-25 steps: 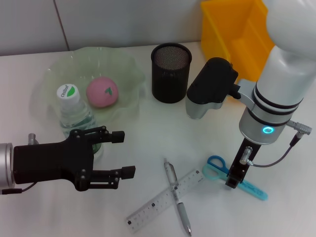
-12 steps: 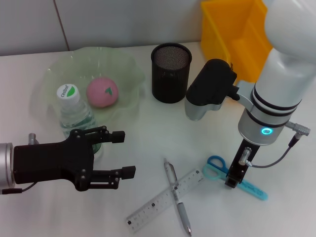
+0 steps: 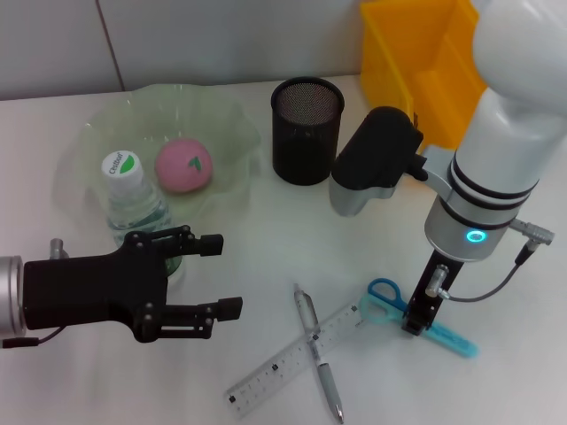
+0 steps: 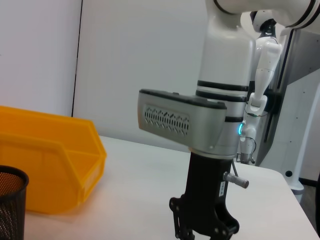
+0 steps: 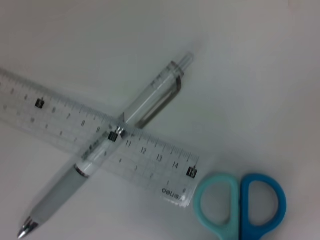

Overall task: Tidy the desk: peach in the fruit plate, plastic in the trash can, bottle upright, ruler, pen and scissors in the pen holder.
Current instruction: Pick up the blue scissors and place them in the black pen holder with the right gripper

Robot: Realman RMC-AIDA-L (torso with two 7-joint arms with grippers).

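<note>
Two claws are working over the desk [image 3: 266, 257]: the right claw [image 3: 415, 322] is down at the scissors [image 3: 416, 319], while the left claw [image 3: 220, 276] is hovering open and empty beside the bottle [image 3: 133, 208].

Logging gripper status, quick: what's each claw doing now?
Left claw: open, holding nothing, beside the bottle.
Right claw: down at the scissors; state cannot be told.
</note>
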